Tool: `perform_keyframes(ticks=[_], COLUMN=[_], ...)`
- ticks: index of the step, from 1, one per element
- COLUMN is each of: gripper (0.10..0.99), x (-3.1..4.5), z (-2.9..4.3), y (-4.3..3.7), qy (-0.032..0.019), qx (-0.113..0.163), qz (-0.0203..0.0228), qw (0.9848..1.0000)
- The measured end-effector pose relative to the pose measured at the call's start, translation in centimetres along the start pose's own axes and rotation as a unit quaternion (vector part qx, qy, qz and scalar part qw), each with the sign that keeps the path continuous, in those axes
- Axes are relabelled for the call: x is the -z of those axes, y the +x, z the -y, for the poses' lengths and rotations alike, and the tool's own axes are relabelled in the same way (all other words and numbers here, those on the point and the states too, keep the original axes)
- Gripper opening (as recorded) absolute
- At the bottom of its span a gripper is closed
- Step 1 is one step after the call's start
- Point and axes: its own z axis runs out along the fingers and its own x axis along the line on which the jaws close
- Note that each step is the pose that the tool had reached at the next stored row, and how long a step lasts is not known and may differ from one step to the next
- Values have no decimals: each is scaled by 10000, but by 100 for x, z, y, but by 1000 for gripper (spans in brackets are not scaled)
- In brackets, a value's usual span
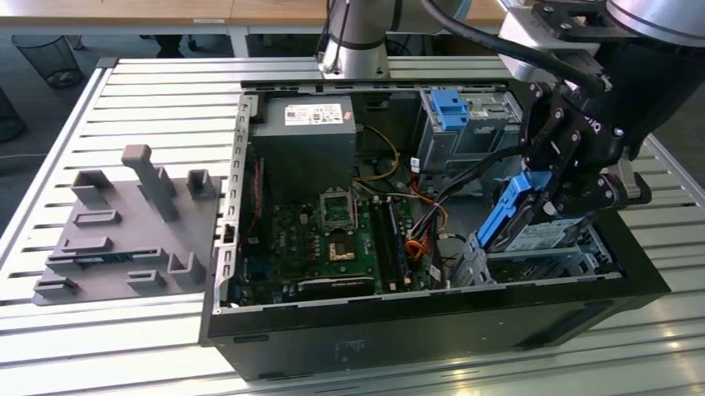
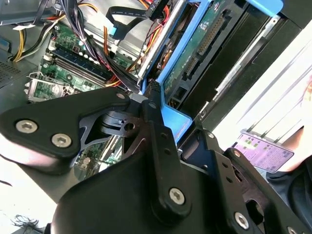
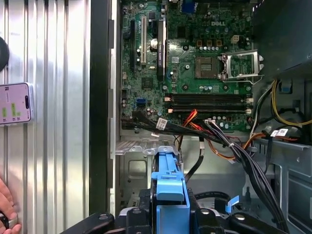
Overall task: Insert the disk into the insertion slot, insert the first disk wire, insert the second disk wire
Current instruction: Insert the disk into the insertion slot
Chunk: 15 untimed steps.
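My gripper [image 1: 559, 196] is shut on the disk [image 1: 533, 233], a silver-grey drive in a bright blue carrier [image 1: 509, 208]. The disk hangs steeply tilted, its lower end at the mouth of the insertion slot [image 1: 551, 262], the silver perforated cage at the case's front corner on the exterior view's right. In the second wrist view a black finger [image 2: 155, 122] presses the blue carrier [image 2: 174, 119], with the disk's green circuit side [image 2: 202, 46] beyond it. The first wrist view has the carrier [image 3: 169, 185] above the cage's metal wall [image 3: 139, 168]. Loose black and orange wires [image 1: 435, 216] lie beside the cage.
The open computer case holds a motherboard [image 1: 330, 239], a grey power supply [image 1: 303, 136] and a taller grey bay with a blue latch [image 1: 451, 111]. A grey fixture plate [image 1: 121, 223] lies on the slatted table at the exterior view's left. A phone [image 3: 14, 102] and a hand [image 3: 5, 204] are beside the case.
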Motion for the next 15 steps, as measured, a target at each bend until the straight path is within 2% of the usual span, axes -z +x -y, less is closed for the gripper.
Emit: perform_keyframes(ticks=[15], gripper=[369], x=[-103], z=[0], y=[0], qy=[-3], qx=[-1], qz=[0], qw=[10000])
